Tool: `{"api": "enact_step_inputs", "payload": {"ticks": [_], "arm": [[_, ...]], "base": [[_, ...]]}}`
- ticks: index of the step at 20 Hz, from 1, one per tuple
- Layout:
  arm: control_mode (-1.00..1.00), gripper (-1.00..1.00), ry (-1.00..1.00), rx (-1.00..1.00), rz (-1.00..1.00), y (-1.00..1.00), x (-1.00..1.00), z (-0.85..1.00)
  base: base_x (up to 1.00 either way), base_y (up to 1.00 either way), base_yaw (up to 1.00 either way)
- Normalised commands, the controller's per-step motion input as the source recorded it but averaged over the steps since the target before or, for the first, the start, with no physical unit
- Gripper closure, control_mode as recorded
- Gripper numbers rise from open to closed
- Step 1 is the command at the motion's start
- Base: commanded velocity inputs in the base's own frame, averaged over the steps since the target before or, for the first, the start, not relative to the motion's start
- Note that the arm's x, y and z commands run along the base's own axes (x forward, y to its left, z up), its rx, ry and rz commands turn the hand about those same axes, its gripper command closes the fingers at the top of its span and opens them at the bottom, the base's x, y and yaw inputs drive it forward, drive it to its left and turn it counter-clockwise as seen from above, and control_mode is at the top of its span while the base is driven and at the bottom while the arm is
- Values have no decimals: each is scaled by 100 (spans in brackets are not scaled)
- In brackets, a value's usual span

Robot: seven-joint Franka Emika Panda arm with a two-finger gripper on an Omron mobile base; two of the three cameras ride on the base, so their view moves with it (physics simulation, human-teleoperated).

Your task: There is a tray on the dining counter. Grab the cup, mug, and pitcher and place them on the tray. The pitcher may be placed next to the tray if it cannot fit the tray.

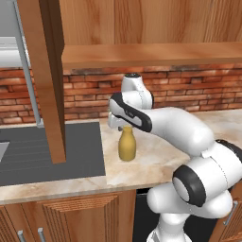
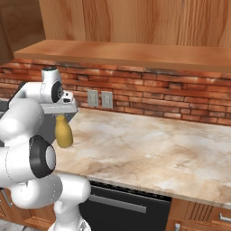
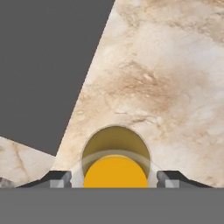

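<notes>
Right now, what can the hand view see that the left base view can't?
The hand view looks straight down into the pitcher's open mouth, with the open gripper straddling its neck. The left base view has the pitcher's whole side, the brick wall and the dark sink area. Both have the pitcher on the marble counter.
</notes>
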Motion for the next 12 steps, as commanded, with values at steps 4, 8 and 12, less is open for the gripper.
{"api": "enact_step_inputs", "payload": {"ticks": [4, 8, 12], "arm": [[-100, 100, 0, 0, 0, -11, -34, 11], [-100, 100, 0, 0, 0, -21, -38, 6], [-100, 100, 0, 0, 0, -18, -32, 4]], "base": [[0, 0, 0], [0, 0, 0], [0, 0, 0]]}}
